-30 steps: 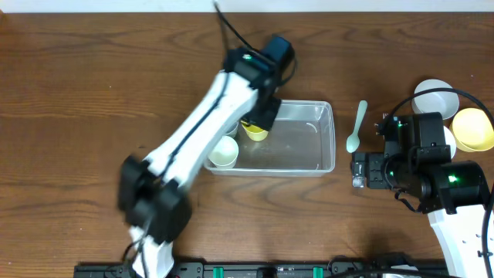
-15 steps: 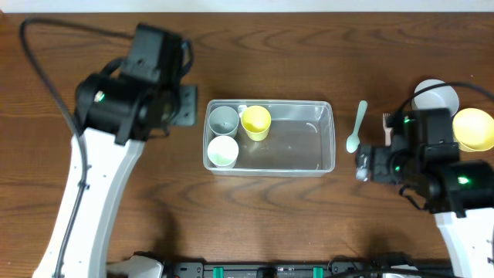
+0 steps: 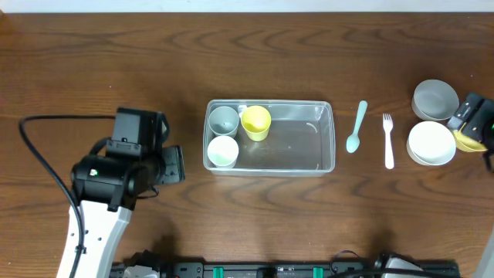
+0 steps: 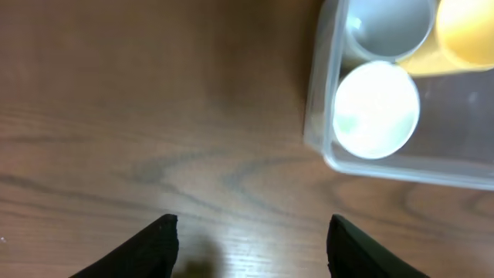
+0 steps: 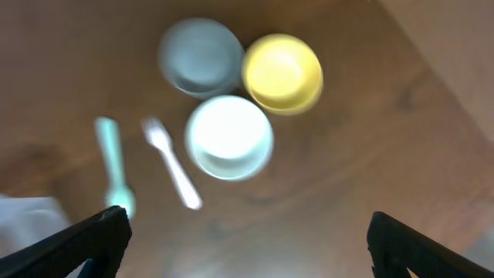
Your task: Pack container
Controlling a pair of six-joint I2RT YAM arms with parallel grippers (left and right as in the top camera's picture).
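Note:
The clear container [image 3: 301, 148] sits mid-table and holds a grey cup [image 3: 224, 120], a yellow cup [image 3: 255, 122] and a white cup [image 3: 223, 150] at its left end. My left gripper [image 3: 176, 164] is open and empty over bare table left of the container. In the left wrist view its fingers [image 4: 251, 235] frame the wood, with the container's corner [image 4: 316, 131] and the white cup [image 4: 376, 110] ahead. My right gripper [image 5: 247, 228] is open and empty, high above the bowls. Only the right arm's edge [image 3: 477, 117] shows in the overhead view.
A mint spoon [image 3: 356, 127] and a white fork [image 3: 388, 140] lie right of the container. A grey bowl [image 3: 434, 99], a white bowl [image 3: 431, 143] and a yellow bowl [image 5: 282, 71] stand at the far right. The right arm mostly hides the yellow bowl in the overhead view.
My left arm has pulled back from over the container to the front left. My right arm has moved off to the right edge, uncovering the fork and white bowl.

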